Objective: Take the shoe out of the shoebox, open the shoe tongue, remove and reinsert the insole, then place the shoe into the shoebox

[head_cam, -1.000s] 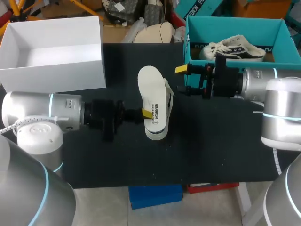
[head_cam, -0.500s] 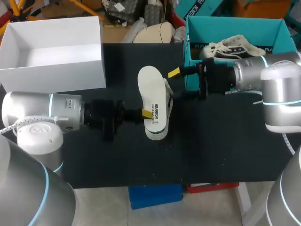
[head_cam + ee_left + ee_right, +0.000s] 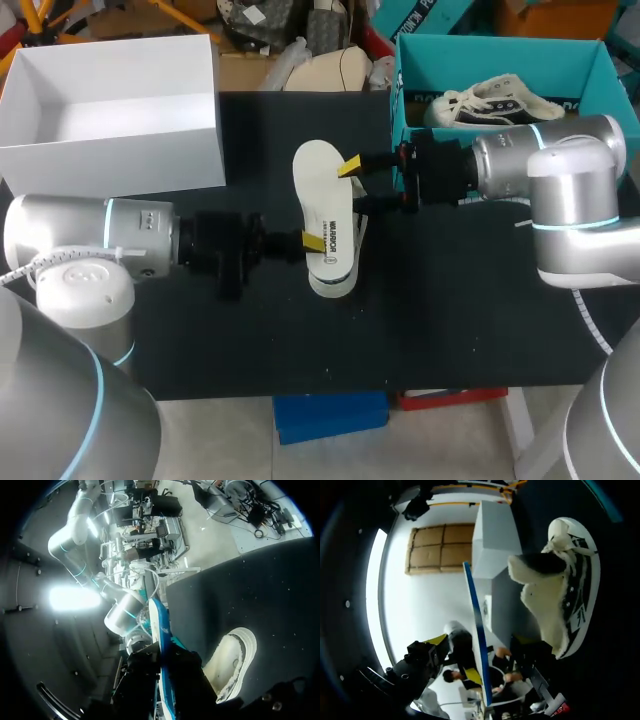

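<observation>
The black surface (image 3: 450, 320) carries a white shoe (image 3: 328, 225) standing upright between both claws. The left claw (image 3: 308, 241) grips the smooth insole. The right claw (image 3: 356, 185) stands apart around the insole.

From the left wrist, the shoe's pale, rounded end lies ahead.

From the right wrist, fleecy lining and laces face the spread claw.

The sneaker (image 3: 322, 190) is cream-white with a black side band. The shoebox (image 3: 500, 60) is teal, the other box (image 3: 110, 150) plain white, the table (image 3: 450, 310) black.
</observation>
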Controlling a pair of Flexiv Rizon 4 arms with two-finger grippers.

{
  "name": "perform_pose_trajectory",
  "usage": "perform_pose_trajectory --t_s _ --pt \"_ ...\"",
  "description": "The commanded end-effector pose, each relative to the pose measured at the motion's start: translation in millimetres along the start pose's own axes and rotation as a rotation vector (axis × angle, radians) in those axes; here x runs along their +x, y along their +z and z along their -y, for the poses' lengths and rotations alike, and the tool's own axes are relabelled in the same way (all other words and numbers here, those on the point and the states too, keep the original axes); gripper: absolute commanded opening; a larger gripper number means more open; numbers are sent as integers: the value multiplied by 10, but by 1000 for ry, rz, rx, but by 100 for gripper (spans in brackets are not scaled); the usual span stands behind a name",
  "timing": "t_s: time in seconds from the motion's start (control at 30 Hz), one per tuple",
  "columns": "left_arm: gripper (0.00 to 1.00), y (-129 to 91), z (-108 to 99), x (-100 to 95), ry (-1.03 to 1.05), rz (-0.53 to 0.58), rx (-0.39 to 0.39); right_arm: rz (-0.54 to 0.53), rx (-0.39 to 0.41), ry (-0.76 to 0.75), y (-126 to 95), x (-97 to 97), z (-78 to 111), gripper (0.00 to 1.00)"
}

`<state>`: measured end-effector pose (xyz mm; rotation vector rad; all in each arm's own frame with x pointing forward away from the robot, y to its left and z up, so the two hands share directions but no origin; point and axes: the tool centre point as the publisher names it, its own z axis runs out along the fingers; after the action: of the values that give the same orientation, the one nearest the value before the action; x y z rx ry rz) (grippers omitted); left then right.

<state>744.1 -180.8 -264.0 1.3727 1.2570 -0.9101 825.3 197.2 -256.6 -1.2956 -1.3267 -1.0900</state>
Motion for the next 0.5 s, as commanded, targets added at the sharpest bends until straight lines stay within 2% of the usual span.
perform_pose_trajectory --t_s 0.03,0.07,0.13,0.2,0.4,0.5 --pt "0 -8 7 -8 2 -4 0 10 -27 -3 123 43 18 60" --pt "0 -8 7 -8 2 -4 0 9 -27 -3 149 41 15 63" --pt "0 -8 7 -8 2 -4 0 8 -29 -3 192 33 12 62" --pt "0 -8 7 -8 2 -4 0 3 -35 -5 225 18 10 53" --pt "0 -8 7 -8 2 -4 0 -10 -42 -3 282 -22 22 49" --pt "0 -8 7 -8 2 -4 0 -11 -46 -3 286 -23 22 43"
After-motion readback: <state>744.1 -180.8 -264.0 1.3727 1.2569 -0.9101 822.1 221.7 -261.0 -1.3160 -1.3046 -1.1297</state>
